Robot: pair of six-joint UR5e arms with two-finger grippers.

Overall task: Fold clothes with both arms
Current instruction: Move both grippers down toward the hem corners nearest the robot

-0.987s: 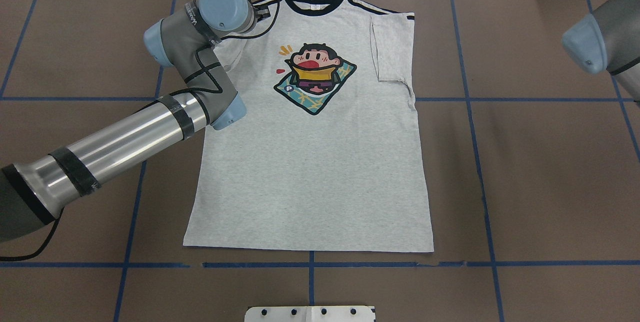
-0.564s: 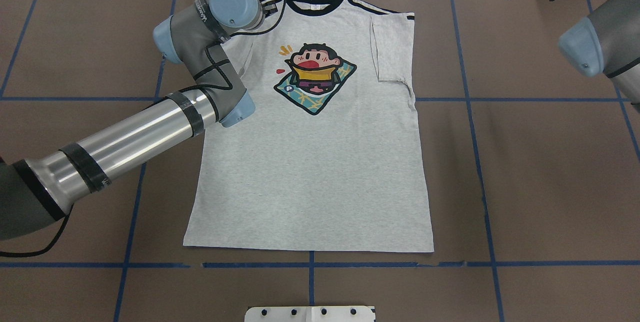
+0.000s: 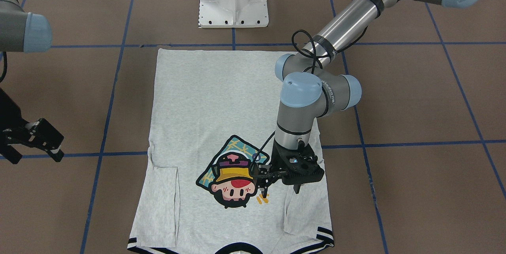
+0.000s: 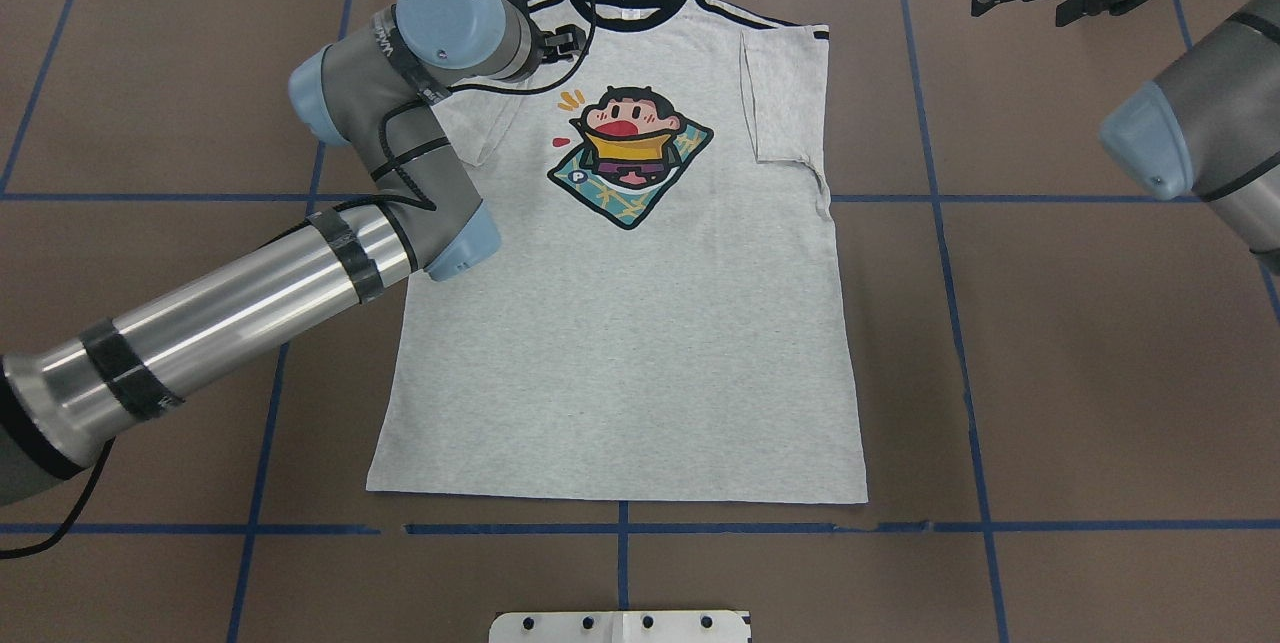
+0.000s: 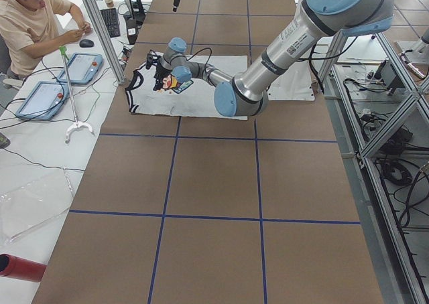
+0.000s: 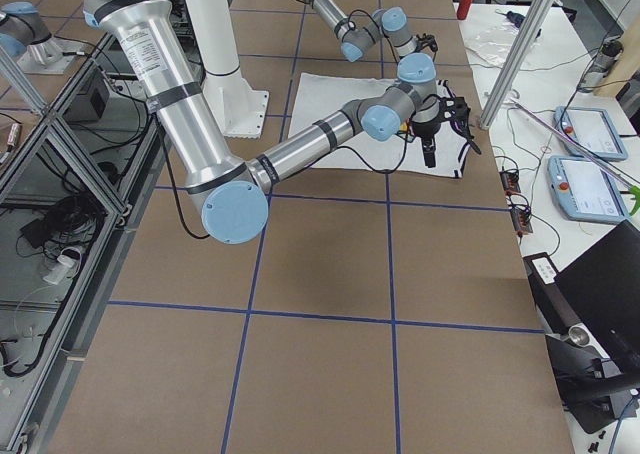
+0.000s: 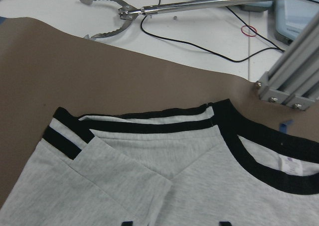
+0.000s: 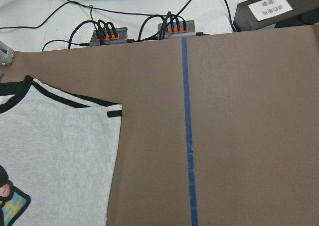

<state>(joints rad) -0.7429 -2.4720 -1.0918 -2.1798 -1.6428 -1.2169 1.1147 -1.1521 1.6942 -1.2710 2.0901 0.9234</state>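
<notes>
- Shifting inward over the last second, the black two-finger left gripper [image 3: 280,187] is hovering open and empty over the light heather-grey cartoon-print T-shirt [image 4: 620,343], between print and folded-in sleeve.
- The T-shirt is lying flat on the brown table [image 4: 1050,323]; the black right gripper [image 3: 34,147], fingers parted, is hanging well apart from it.

We see two arms of one build. The left arm [image 4: 240,288] is a polished silver tube wrapped with black tape bands [image 4: 345,243], joined by matte dark-grey housings closed with round pale-blue caps [image 4: 443,8]. A thin black cable [image 4: 400,158] loops along its outside, and small white lettering [image 3: 329,94] marks one housing. The right arm [image 4: 1200,113] shows the same grey shell and a blue cap. The left gripper [image 3: 280,187] and right gripper [image 4: 1025,1] are black and angular, each with two slim fingers.
</notes>
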